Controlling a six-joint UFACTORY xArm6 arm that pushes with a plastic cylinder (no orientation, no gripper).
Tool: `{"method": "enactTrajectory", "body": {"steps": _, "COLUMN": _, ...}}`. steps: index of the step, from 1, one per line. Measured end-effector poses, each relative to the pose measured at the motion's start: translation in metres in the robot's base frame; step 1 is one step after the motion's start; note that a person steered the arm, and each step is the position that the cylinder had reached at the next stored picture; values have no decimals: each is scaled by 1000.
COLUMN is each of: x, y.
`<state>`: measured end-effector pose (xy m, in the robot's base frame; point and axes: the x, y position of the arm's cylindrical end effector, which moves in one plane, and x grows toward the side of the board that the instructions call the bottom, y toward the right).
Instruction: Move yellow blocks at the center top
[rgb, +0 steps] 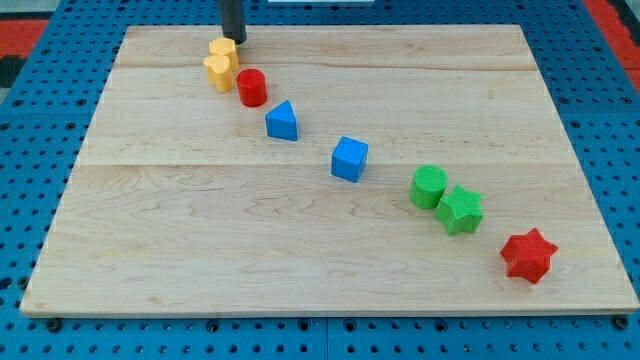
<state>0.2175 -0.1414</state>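
My tip (238, 40) comes down from the far edge of the view and ends at the far left of the wooden board (150, 250). It is a bare rod with no jaws, so it holds nothing. Its end sits just right of and slightly beyond the far yellow block (223, 49), touching it or very nearly; I cannot tell which.

There are two yellow blocks, pressed together. The far one looks roughly hexagonal, though the shape is hard to make out. The yellow heart (219, 72) lies just nearer, touching it. Both sit at the far left of the board, left of the far-centre area.

From there the other blocks run in a diagonal line toward the near right. The red cylinder (251, 87) stands just beside the yellow heart, to its right. The blue triangle (283, 121) is near the cylinder but apart from it. The blue cube (350, 159) lies further along, around the board's middle. The green cylinder (429, 187) and green star (460, 209) touch each other on the right. The red star (528, 255) sits nearest, close to the near right corner. A blue pegboard (40, 120) surrounds the board.
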Motion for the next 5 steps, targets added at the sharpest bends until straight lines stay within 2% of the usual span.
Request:
{"method": "enactTrajectory", "body": {"steps": 1, "x": 27, "y": -39}}
{"method": "enactTrajectory", "body": {"steps": 2, "x": 46, "y": -12}}
{"method": "enactTrajectory", "body": {"steps": 3, "x": 35, "y": 63}}
{"method": "enactTrajectory", "body": {"steps": 4, "x": 41, "y": 91}}
{"method": "enactTrajectory", "body": {"steps": 5, "x": 70, "y": 87}}
